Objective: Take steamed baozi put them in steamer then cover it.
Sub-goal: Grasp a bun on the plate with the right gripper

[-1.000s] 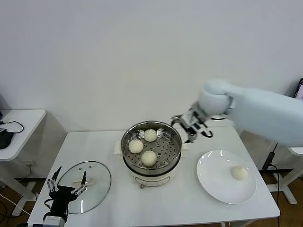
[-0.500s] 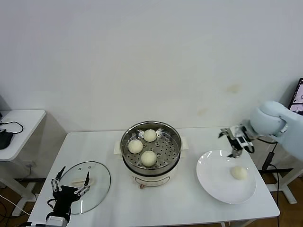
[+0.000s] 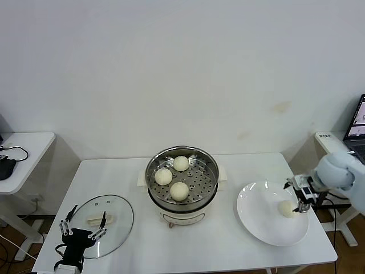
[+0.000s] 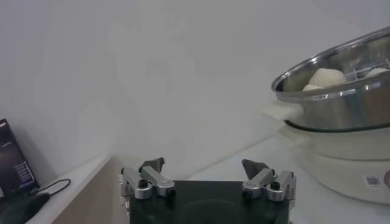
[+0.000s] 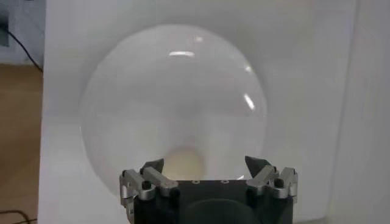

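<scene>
My right gripper (image 3: 303, 197) sits above the right edge of the flat round white plate (image 3: 256, 220), directly over the one smooth cream-white steamed baozi (image 3: 287, 209) lying on the plate's right half. Its fingers are spread wide and pinch nothing; in the right wrist view the bun (image 5: 183, 165) lies between and ahead of the two open fingertips (image 5: 153, 166), not touched by either.

The round shiny stainless-steel steamer (image 3: 212, 184) stands at table centre on its white electric base, uncovered. Three more round cream-white buns (image 3: 179, 190) rest on its perforated tray: one toward the back, one at the left, one at the front.

The round clear glass cover (image 3: 121, 222) with its metal rim lies flat on the white table (image 3: 222, 251) at the front-left corner, its cream-white bar handle facing up, well apart from the steamer.

My left gripper (image 3: 83, 232) is positioned at the cover's near edge, well above the table. Its fingers are spread and hold nothing.
</scene>
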Robot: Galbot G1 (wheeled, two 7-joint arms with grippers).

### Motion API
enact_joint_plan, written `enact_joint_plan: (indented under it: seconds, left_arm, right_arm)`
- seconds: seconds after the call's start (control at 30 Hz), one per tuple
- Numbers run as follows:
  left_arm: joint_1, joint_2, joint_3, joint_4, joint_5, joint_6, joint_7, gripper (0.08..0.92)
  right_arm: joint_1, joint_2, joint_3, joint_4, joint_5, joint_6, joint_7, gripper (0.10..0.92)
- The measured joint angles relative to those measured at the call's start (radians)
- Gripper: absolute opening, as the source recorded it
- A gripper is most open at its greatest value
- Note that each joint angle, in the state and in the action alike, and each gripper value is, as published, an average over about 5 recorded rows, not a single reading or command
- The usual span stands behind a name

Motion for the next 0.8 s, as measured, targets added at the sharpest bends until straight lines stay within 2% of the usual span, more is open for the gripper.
enact_joint_plan:
  seconds: [0.33,0.8]
  left_arm:
    - [0.001,-0.004,-0.005,0.002,0.001,0.002,0.001,0.823]
    - [0.000,-0.007,-0.010,0.007,0.003,0.004,0.002,0.823]
  right_arm:
    - [-0.128,0.067,0.113,-0.130,-0.047,0.011,0.007,0.823]
    - [-0.160,0.164,0.159,-0.248,-0.070,0.017,0.031,0.822]
